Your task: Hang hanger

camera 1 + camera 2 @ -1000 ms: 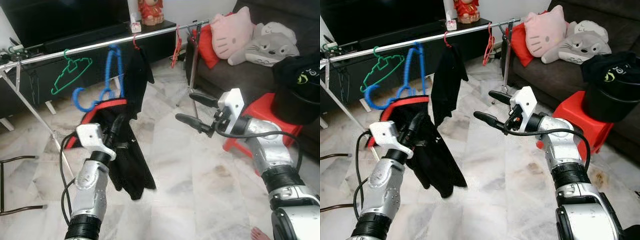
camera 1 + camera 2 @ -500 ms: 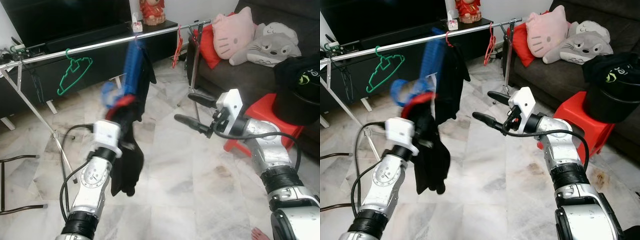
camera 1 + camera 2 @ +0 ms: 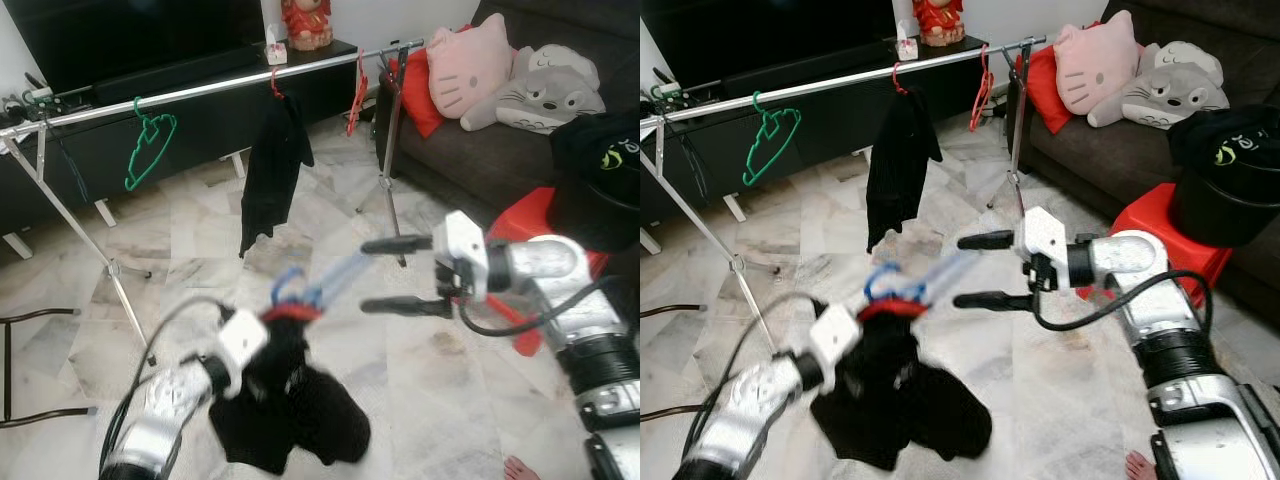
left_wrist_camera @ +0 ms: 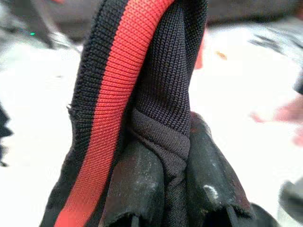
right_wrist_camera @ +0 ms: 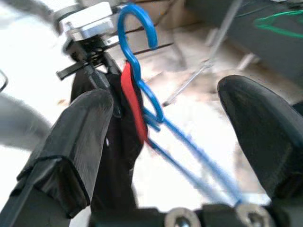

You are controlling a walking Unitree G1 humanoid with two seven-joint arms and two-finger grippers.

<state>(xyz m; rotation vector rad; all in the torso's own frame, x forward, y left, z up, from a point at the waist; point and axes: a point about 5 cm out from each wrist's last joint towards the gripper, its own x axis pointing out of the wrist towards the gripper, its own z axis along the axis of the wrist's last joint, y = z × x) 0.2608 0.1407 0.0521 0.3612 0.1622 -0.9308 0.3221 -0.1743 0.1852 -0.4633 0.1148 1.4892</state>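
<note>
Low over the floor, the left hand point(image 3: 272, 345) is clamped on a black garment point(image 3: 295, 405) carrying the blue hanger point(image 3: 902, 285). The right hand point(image 3: 975, 270) moves, fingers spread. Beyond, the rail point(image 3: 200, 92) awaits; hanging remains undone.

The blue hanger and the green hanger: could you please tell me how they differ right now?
The blue hanger carries a black garment and sits low, off the rail, between the pincers; the garment is clamped in the left pincer. The green hanger is bare and hooked on the rail. Both are thin and hooked.
</note>
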